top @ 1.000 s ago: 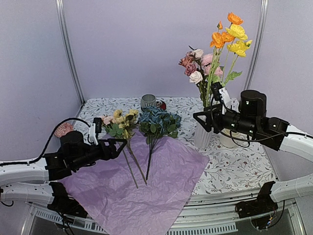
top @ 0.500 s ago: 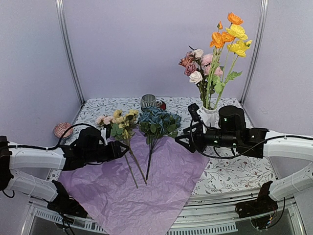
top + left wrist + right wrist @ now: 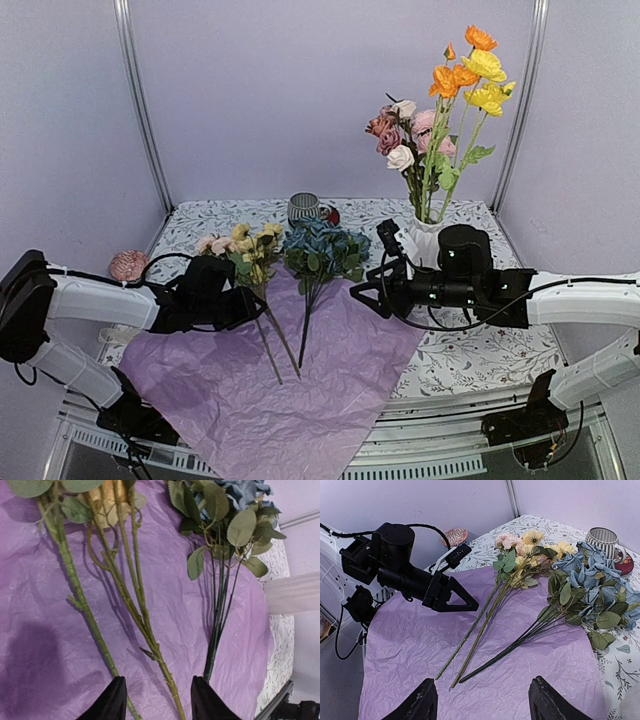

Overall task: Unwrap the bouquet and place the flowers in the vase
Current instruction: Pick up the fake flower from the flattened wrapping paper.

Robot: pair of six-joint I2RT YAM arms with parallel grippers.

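- Flowers (image 3: 320,252) lie on purple paper (image 3: 345,350), stems toward the arms, blooms away.
- Only the left wrist view shows the left gripper (image 3: 158,690) straddling a stem (image 3: 148,639), fingers apart.
- Right gripper (image 3: 484,690) gapes wide.

Left gripper (image 3: 250,305) pushed forward over the crinkled purple tissue-paper sheet (image 3: 330,350), jaws narrowing astride a green yellow-flower stem (image 3: 150,645). Right gripper (image 3: 372,265) swung in from beyond the sheet's right edge to above that edge.
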